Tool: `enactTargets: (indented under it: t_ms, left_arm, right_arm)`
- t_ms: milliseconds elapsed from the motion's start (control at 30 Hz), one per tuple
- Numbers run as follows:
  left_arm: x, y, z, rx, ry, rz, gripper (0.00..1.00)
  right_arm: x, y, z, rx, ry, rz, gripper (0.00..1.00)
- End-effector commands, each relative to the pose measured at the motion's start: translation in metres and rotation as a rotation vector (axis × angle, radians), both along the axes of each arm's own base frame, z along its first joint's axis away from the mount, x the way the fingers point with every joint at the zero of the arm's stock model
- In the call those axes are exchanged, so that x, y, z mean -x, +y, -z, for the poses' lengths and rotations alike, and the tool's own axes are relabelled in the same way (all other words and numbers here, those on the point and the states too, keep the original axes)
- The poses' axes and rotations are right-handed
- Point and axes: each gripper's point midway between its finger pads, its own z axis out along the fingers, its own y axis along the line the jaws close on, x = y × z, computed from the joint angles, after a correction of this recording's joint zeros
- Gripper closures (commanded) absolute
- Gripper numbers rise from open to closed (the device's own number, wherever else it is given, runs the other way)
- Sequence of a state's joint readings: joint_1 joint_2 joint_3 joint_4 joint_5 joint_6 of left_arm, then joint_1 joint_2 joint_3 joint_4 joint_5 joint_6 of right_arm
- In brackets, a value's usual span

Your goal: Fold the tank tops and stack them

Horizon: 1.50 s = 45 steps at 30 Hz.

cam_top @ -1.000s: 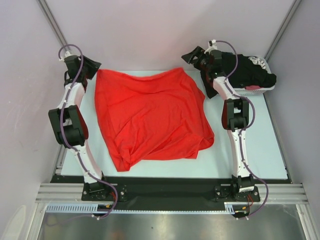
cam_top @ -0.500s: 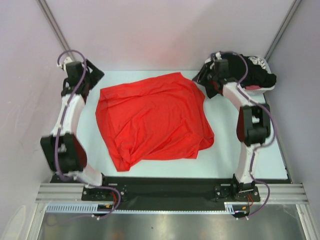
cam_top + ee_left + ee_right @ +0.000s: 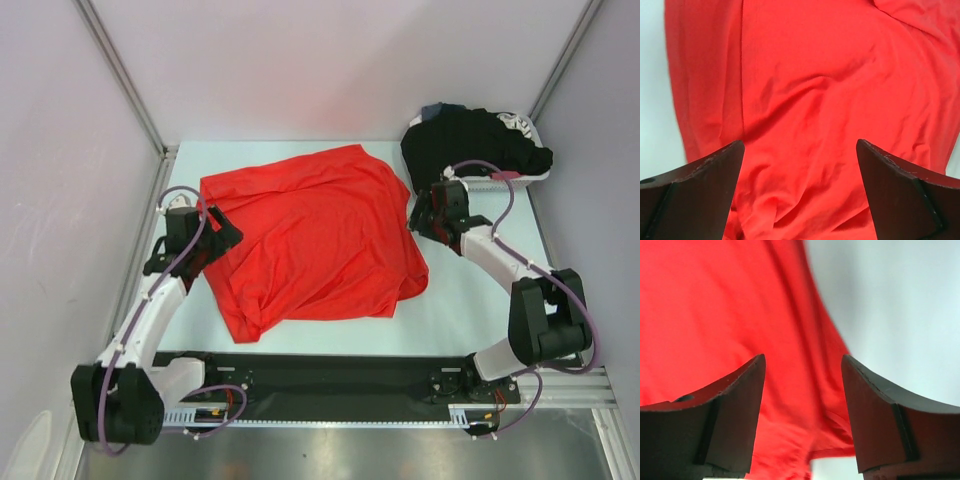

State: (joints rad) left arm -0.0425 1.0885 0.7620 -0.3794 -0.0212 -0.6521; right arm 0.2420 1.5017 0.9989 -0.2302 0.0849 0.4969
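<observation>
Red tank top [image 3: 310, 240] rumpled on the desk [image 3: 480, 310]
left end effector [image 3: 800, 147] wide apart over its left edge; right end effector [image 3: 802, 360] apart over its right edge

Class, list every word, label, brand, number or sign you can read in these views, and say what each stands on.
No text can be read: the red tank top, the black tank top and the white basket show no legible writing.
</observation>
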Motion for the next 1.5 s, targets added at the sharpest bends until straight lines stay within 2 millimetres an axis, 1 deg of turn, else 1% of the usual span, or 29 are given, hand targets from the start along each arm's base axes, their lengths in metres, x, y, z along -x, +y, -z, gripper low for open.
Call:
enactTargets:
  t_ms: [0,167,233,267,300,367,400,467,500,533,567,600,633,667,700,733,767,833,900,1000,1033,1100,1133,1167,1200,1367,1400,1433,1467]
  left_arm:
    - [0.007,0.012,-0.014,-0.06,-0.065,-0.033,0.0]
    - [0.015,0.037,0.013,-0.109,0.032,-0.174,0.0]
    - [0.011,0.037,0.016,-0.083,0.007,-0.187,0.0]
    - [0.01,0.04,0.016,-0.064,0.0,-0.21,0.0]
    - [0.009,0.037,0.017,-0.044,-0.005,-0.2,0.0]
    - [0.004,0.047,0.016,-0.034,-0.015,-0.236,0.0]
    - [0.002,0.05,0.013,-0.035,-0.019,-0.247,0.0]
    - [0.001,0.054,0.014,-0.044,-0.008,-0.261,0.0]
    - [-0.001,0.055,0.012,-0.047,-0.013,-0.268,0.0]
    - [-0.002,0.056,0.012,-0.05,-0.015,-0.271,0.0]
    - [-0.003,0.057,0.011,-0.055,-0.019,-0.271,0.0]
    - [-0.003,0.058,0.011,-0.059,-0.023,-0.271,0.0]
    - [-0.004,0.058,0.01,-0.063,-0.031,-0.272,0.0]
    - [-0.004,0.06,0.009,-0.072,-0.032,-0.276,0.0]
    - [-0.004,0.06,0.01,-0.074,-0.032,-0.276,0.0]
    - [-0.005,0.06,0.008,-0.073,-0.042,-0.275,0.0]
    - [-0.005,0.058,0.009,-0.071,-0.042,-0.263,0.0]
    - [-0.007,0.056,0.01,-0.062,-0.055,-0.253,0.0]
    - [-0.007,0.052,0.012,-0.048,-0.058,-0.236,0.0]
    - [-0.012,0.047,0.011,-0.04,-0.074,-0.213,0.0]
    - [-0.012,0.046,0.013,-0.041,-0.068,-0.211,0.0]
    - [-0.014,0.042,0.012,-0.044,-0.073,-0.199,0.0]
    - [-0.016,0.04,0.011,-0.046,-0.081,-0.196,0.0]
    - [-0.017,0.04,0.011,-0.048,-0.08,-0.196,0.0]
    - [-0.018,0.034,0.01,-0.046,-0.082,-0.178,0.0]
    - [-0.015,0.028,0.005,-0.065,-0.076,-0.157,0.0]
    - [-0.013,0.027,0.006,-0.068,-0.075,-0.155,0.0]
    - [-0.012,0.026,0.005,-0.069,-0.083,-0.151,0.0]
    - [-0.011,0.026,0.004,-0.071,-0.091,-0.15,0.0]
  right_arm:
    - [0.008,-0.029,0.008,0.064,-0.006,0.106,0.33]
    - [-0.016,-0.029,0.018,0.071,-0.001,0.116,0.34]
    - [-0.042,-0.023,-0.002,0.067,-0.072,0.098,0.34]
    - [-0.054,-0.018,0.005,0.063,-0.069,0.077,0.35]
    - [-0.076,-0.011,-0.017,0.052,-0.119,0.06,0.36]
    - [-0.097,0.003,-0.018,0.026,-0.115,0.004,0.38]
    - [-0.107,0.008,0.0,0.028,-0.066,-0.016,0.39]
    - [-0.139,0.027,-0.02,-0.012,-0.111,-0.069,0.4]
    - [-0.147,0.03,0.007,-0.003,-0.054,-0.077,0.4]
    - [-0.17,0.035,-0.017,-0.005,-0.115,-0.085,0.39]
    - [-0.181,0.036,-0.018,0.0,-0.116,-0.086,0.39]
    - [-0.185,0.032,0.023,0.021,-0.019,-0.082,0.39]
    - [-0.198,0.023,0.022,0.05,-0.023,-0.045,0.39]
    - [-0.221,0.017,0.0,0.055,-0.072,-0.004,0.4]
    - [-0.224,-0.008,0.009,0.078,-0.021,0.062,0.39]
    - [-0.231,-0.027,0.038,0.106,0.028,0.12,0.39]
    - [-0.246,-0.042,0.021,0.079,-0.011,0.177,0.39]
    - [-0.252,-0.09,0.041,0.097,0.022,0.289,0.39]
    - [-0.258,-0.125,0.033,0.125,-0.005,0.373,0.38]
    - [-0.258,-0.149,0.028,0.131,-0.012,0.393,0.38]
    - [-0.259,-0.135,0.027,0.075,-0.013,0.315,0.38]
    - [-0.259,-0.111,0.0,0.074,-0.07,0.2,0.38]
    - [-0.251,-0.101,0.005,0.073,-0.055,0.155,0.37]
    - [-0.248,-0.071,-0.002,0.094,-0.076,0.106,0.35]
    - [-0.243,-0.065,-0.024,0.111,-0.109,0.094,0.34]
    - [-0.208,-0.075,-0.015,0.191,-0.015,0.171,0.28]
    - [-0.204,-0.064,-0.012,0.173,-0.015,0.108,0.28]
    - [-0.199,-0.041,-0.03,0.135,-0.059,-0.022,0.29]
    - [-0.191,-0.027,-0.022,0.134,-0.06,-0.09,0.28]
